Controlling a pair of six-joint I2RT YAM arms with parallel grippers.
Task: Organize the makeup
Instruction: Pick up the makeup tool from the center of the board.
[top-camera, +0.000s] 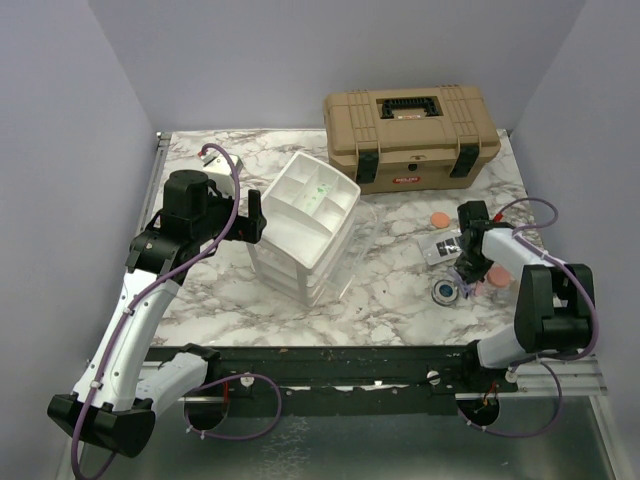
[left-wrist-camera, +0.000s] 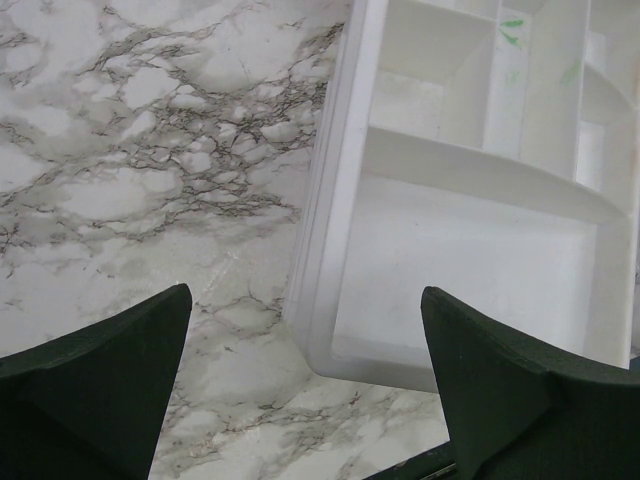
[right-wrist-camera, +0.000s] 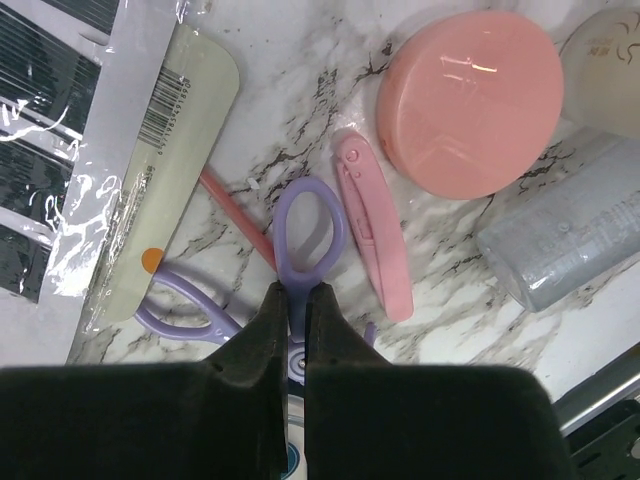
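Observation:
The makeup lies at the table's right. In the right wrist view my right gripper (right-wrist-camera: 296, 290) is shut on the shank of purple scissors (right-wrist-camera: 308, 225), just below one finger loop. Beside them lie a pink clip (right-wrist-camera: 372, 225), a thin pink pencil (right-wrist-camera: 235, 215), a pink round compact (right-wrist-camera: 470, 100), a clear tube (right-wrist-camera: 565, 240) and a wrapped pack (right-wrist-camera: 110, 150). From above, the right gripper (top-camera: 468, 275) sits by a blue-centred compact (top-camera: 446, 291), a clear palette (top-camera: 443, 245) and a pink disc (top-camera: 436, 219). My left gripper (top-camera: 255, 215) hangs open beside the drawer unit.
A white plastic drawer unit (top-camera: 305, 225) with a divided top tray (left-wrist-camera: 470, 180) stands mid-table; its near corner shows between my open left fingers (left-wrist-camera: 120, 360) in the left wrist view only, not in their grasp. A tan toolbox (top-camera: 410, 135) sits shut at the back right. Walls close in left, right and behind.

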